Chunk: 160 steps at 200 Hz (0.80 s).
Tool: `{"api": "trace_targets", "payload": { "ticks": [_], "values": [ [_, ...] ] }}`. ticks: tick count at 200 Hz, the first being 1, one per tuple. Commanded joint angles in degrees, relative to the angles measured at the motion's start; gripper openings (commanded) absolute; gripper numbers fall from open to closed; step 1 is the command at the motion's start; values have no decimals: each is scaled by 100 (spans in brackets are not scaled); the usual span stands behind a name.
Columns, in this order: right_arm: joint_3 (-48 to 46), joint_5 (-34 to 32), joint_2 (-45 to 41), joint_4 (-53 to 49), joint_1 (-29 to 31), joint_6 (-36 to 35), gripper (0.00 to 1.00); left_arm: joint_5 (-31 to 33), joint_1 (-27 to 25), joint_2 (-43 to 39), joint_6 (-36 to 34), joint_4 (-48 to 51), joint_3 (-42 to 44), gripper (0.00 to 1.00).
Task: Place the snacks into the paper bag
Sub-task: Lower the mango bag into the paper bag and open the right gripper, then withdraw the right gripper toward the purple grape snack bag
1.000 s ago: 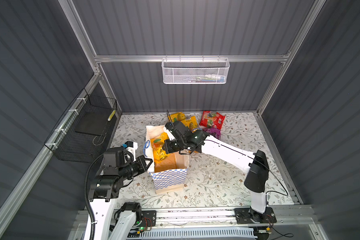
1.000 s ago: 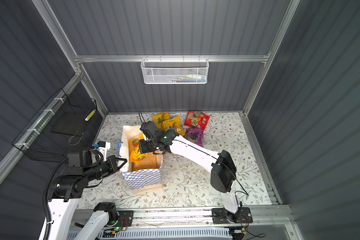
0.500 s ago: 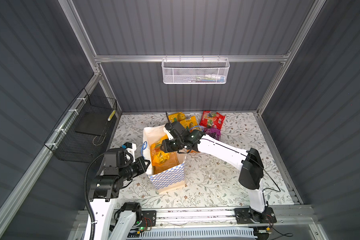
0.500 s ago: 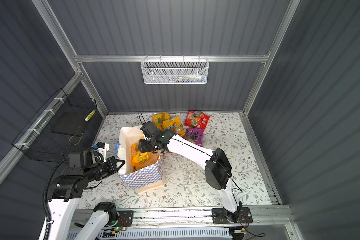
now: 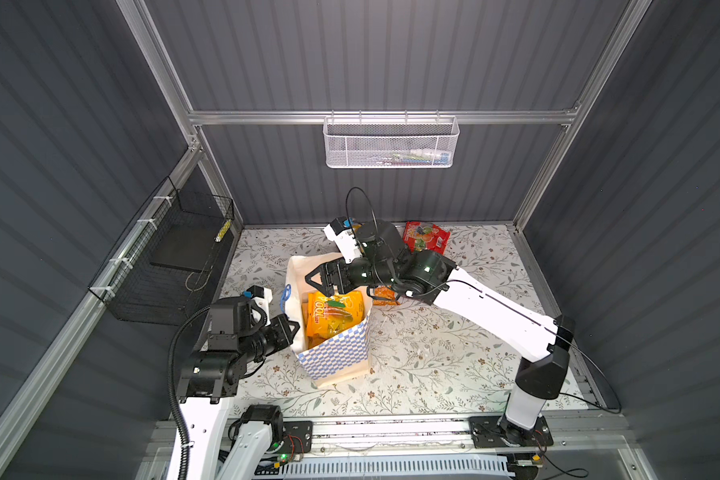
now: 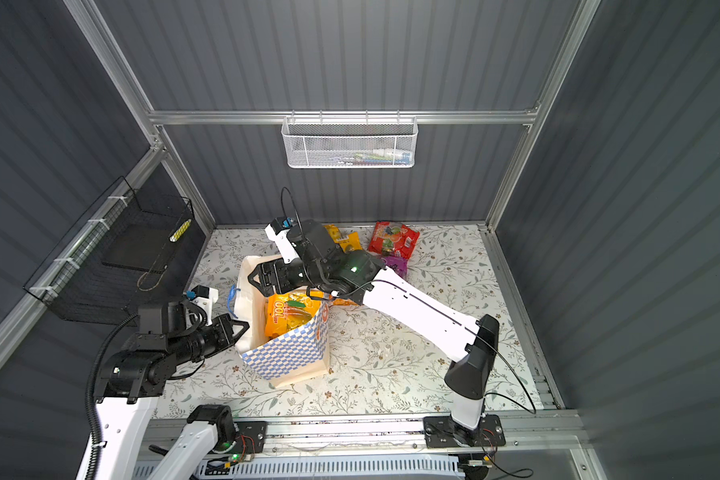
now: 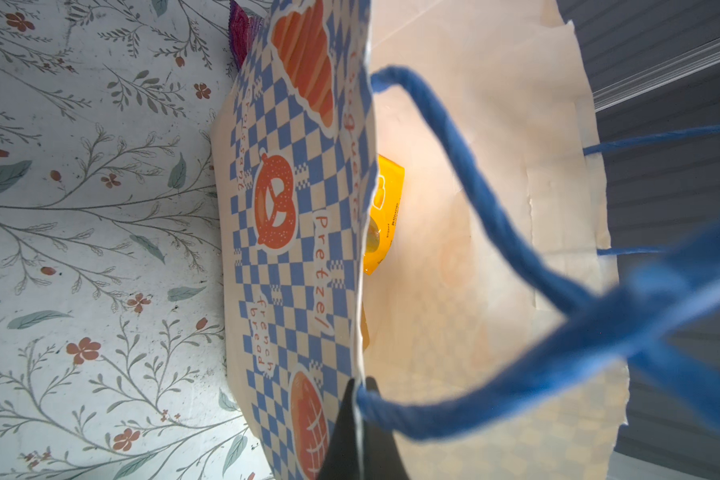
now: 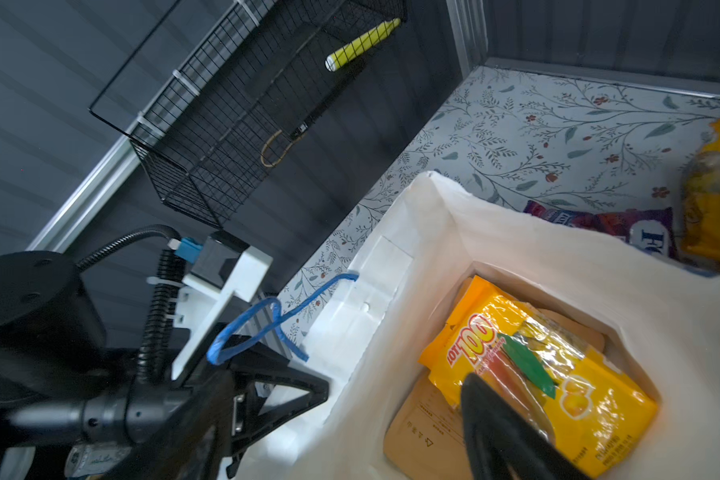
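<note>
The paper bag [image 5: 336, 354] [image 6: 285, 353] stands open on the floral table. My left gripper [image 5: 294, 328] [image 7: 360, 386] is shut on its near rim, beside a blue cord handle [image 7: 466, 178]. A yellow snack packet [image 5: 334, 312] [image 8: 558, 374] lies loose inside, on a flat tan pouch [image 8: 420, 436]. My right gripper [image 5: 314, 279] [image 6: 259, 279] hovers open over the bag's mouth, holding nothing; one of its fingers [image 8: 499, 419] shows above the packet. Behind the bag lie a red packet [image 5: 427, 237], a purple one [image 6: 395, 266], yellow ones [image 6: 344, 240] and an orange one [image 5: 385, 296].
A white mesh basket [image 5: 391, 145] hangs on the back wall. A black wire basket [image 5: 171, 266] hangs on the left wall, close to my left arm. Grey panel walls close the table in on three sides.
My right gripper has opened and let go of the yellow packet, which now rests inside the bag. The left gripper keeps its hold on the rim.
</note>
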<state>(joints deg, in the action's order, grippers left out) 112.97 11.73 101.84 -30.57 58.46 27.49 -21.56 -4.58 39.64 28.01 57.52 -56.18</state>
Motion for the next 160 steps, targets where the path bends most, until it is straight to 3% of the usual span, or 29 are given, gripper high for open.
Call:
{"api": "trace_targets", "payload": {
  "ticks": [1,10,74,107,160],
  "values": [
    [217,19,-276,-225,58,-338,94,122,-17,35,-109,227,-145,0],
    [205,-126,-457,-297,69,-453,99,159,-17,42,-108,245,-151,0],
    [-1044,-1954,-2130,-575,-78,-876,99,530,-17,95,-129,392,-381,0],
    [-2060,-1998,-3002,-730,-805,-495,99,591,-17,114,-138,412,-420,0],
    [-4450,-1322,-4413,-43,-2801,396,99,559,-17,140,-136,383,-418,0]
  ]
}}
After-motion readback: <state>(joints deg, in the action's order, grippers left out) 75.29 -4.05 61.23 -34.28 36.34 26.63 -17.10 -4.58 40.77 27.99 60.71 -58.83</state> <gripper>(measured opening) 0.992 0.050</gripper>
